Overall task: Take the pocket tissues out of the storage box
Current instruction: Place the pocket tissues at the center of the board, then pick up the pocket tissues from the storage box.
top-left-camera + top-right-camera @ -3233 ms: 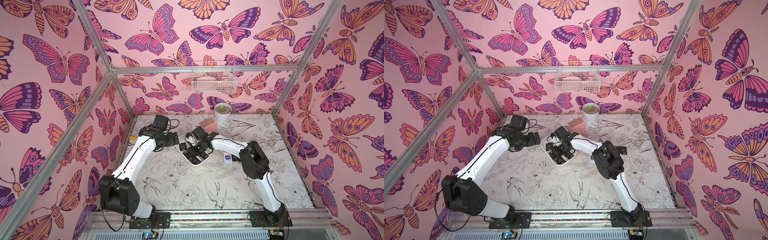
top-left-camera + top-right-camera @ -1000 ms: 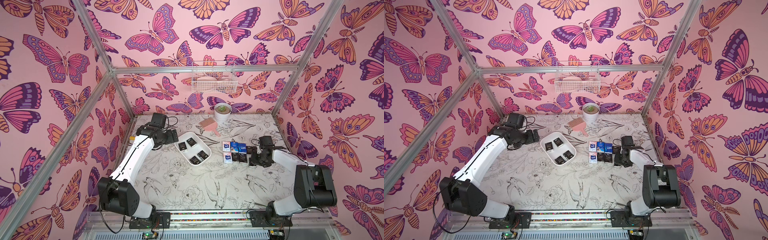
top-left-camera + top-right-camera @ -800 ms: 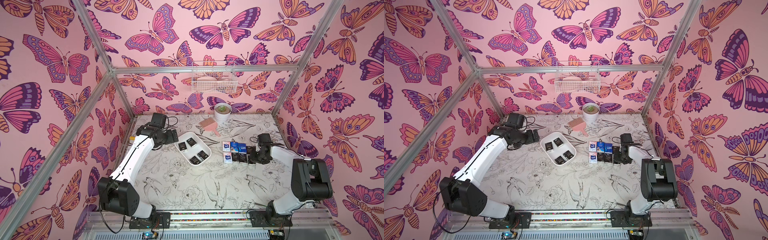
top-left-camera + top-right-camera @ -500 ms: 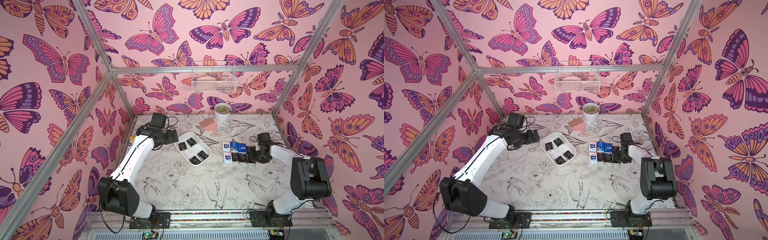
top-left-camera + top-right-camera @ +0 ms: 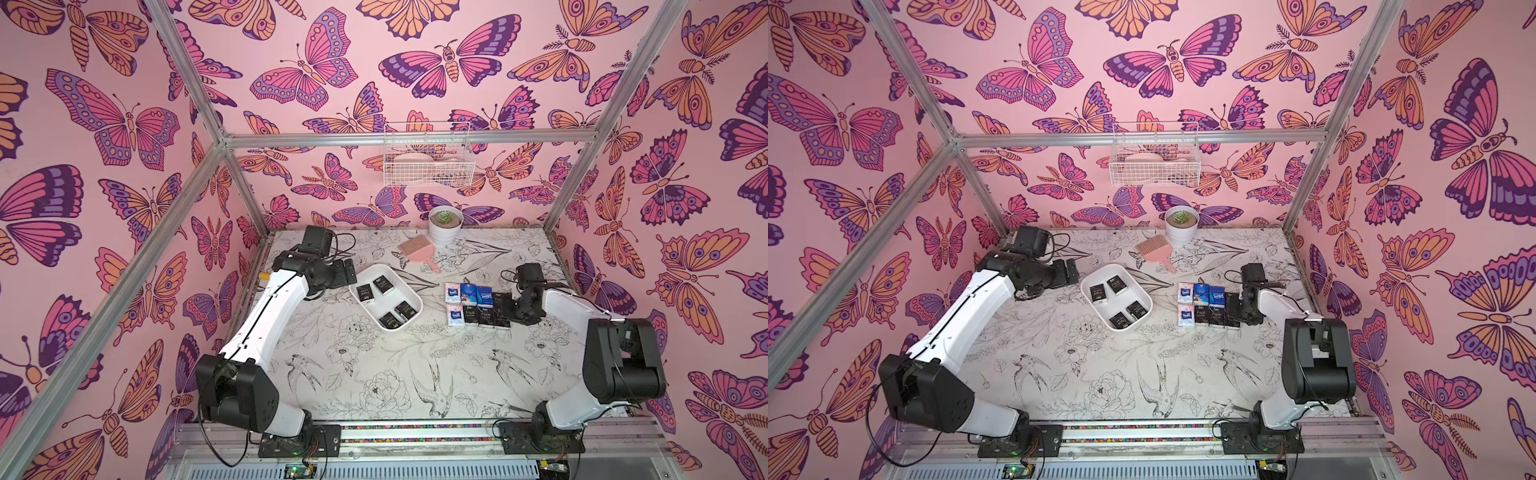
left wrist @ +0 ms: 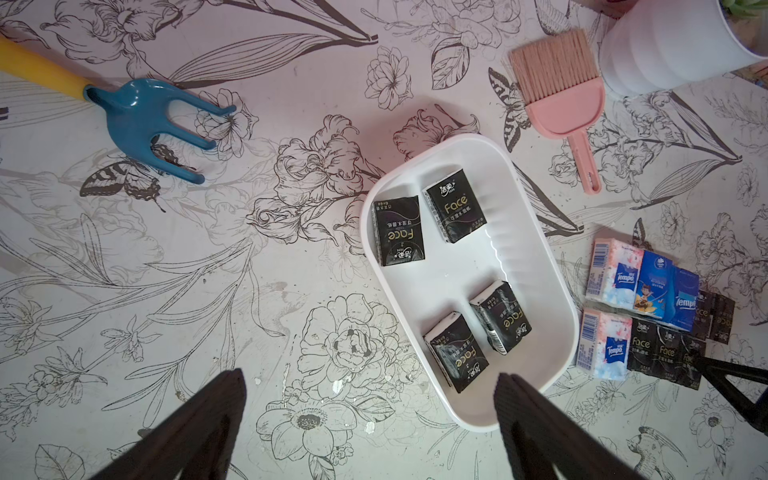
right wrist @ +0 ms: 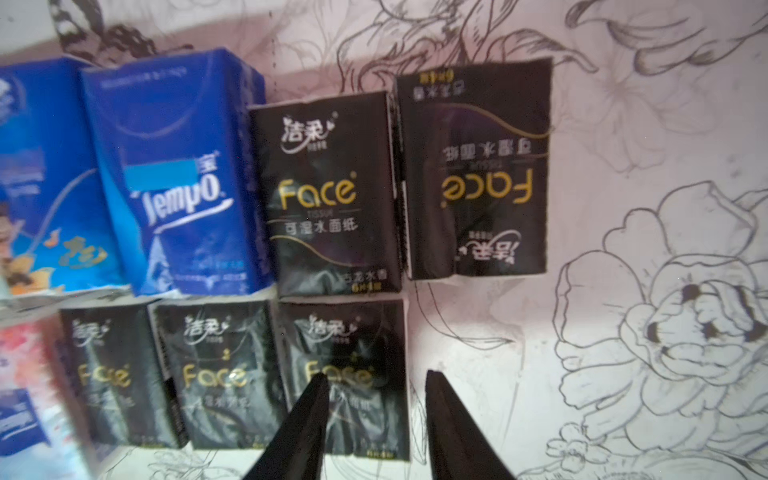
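The storage box [image 5: 410, 291], a shallow white tray, lies mid-table with several black pocket tissues [image 6: 455, 210] flat inside it. To its right, more pocket tissues [image 5: 477, 302], white-pink, blue and black, lie in two rows on the table. My right gripper [image 7: 375, 376] is low at the right end of these rows [image 5: 1234, 311], open. One finger is over the last black packet [image 7: 353, 345] of the near row, the other past its edge. That packet lies flat on the table. My left gripper [image 6: 370, 376] hovers open and empty by the box's left end [image 5: 349, 272].
A pink hand brush [image 5: 417, 251] and a white plant pot [image 5: 444, 227] stand behind the box. A white wire basket [image 5: 428, 163] hangs on the back wall. A blue garden fork with a yellow handle [image 6: 153, 120] lies at the far left.
My right gripper came from the box to the rows of packets, edged a little toward them and opened over the last black packet. The left arm has stayed still.
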{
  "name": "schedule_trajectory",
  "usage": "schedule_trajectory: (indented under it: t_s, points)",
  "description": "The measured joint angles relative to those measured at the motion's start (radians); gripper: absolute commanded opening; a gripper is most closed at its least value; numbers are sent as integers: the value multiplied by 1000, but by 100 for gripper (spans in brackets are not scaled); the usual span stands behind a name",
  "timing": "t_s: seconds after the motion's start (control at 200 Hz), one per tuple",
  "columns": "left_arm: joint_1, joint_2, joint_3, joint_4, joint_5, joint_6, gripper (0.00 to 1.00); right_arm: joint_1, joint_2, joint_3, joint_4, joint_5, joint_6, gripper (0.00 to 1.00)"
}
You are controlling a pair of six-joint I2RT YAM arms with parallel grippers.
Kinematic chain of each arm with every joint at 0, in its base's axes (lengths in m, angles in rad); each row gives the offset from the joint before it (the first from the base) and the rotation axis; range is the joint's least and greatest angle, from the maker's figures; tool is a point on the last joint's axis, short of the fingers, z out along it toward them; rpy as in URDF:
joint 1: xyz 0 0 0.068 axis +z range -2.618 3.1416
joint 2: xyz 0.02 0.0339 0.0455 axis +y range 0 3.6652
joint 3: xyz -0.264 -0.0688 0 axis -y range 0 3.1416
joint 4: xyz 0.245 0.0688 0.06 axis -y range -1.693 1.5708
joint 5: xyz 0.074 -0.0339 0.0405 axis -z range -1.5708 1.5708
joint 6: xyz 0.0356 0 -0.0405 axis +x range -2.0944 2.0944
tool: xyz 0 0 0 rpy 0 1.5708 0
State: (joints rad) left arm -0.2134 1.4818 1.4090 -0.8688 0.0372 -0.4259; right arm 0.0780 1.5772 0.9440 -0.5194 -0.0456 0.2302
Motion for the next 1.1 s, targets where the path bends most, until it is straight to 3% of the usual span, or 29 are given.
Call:
schedule_trajectory:
  t_s: [0.235,0.401,0.531,0.651,0.911,1.102]
  points:
    - [0,0,0,0,-1,0,100,38,-113,48,-16,-30,-3,49]
    - [-3,3,0,0,-1,-1,100,268,-104,136,31,-83,-8,52]
    - [-8,12,0,0,-4,-1,100,463,30,318,76,-95,-14,52]
    - [-11,13,0,0,-8,-2,100,573,213,492,136,-132,16,53]
    - [-11,12,-9,-5,-15,-1,100,667,572,793,201,-211,121,53]
    - [-11,11,-15,-23,-19,-1,100,702,710,898,227,-251,185,53]
